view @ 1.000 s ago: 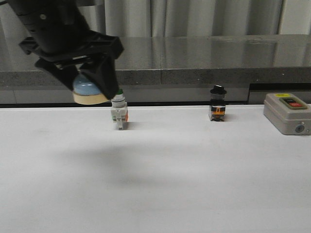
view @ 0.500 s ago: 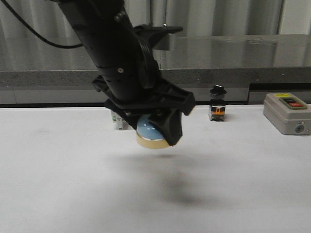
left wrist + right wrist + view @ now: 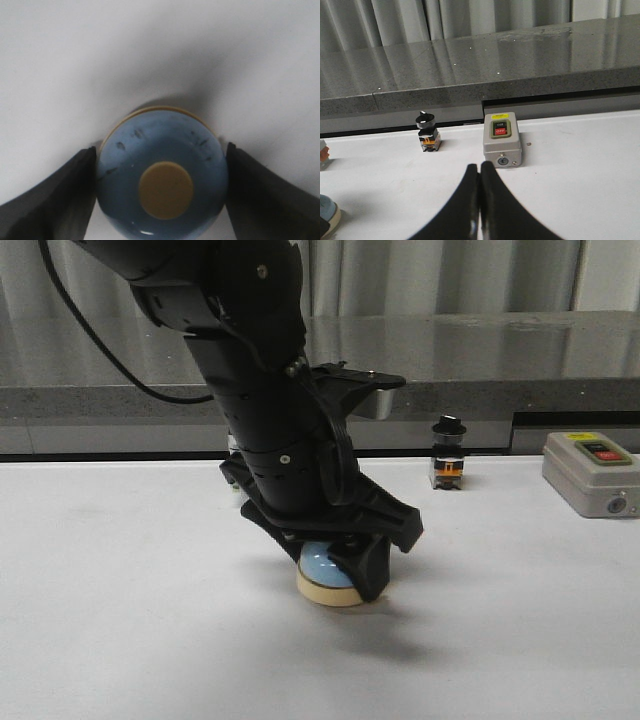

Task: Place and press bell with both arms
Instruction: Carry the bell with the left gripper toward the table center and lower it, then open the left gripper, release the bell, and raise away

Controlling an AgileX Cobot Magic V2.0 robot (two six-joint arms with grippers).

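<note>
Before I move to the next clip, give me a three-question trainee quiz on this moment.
1. True or false: the left hand is shut on the bell.
2. Which colour is the bell's button? A) red B) cream C) green
3. Fill in: the right hand's fingers are ____.

Key: 1 true; 2 B; 3 closed together, holding nothing.

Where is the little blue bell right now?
In the front view, the bell sits mid-table between the left gripper fingers, nearer than the black switch.
</note>
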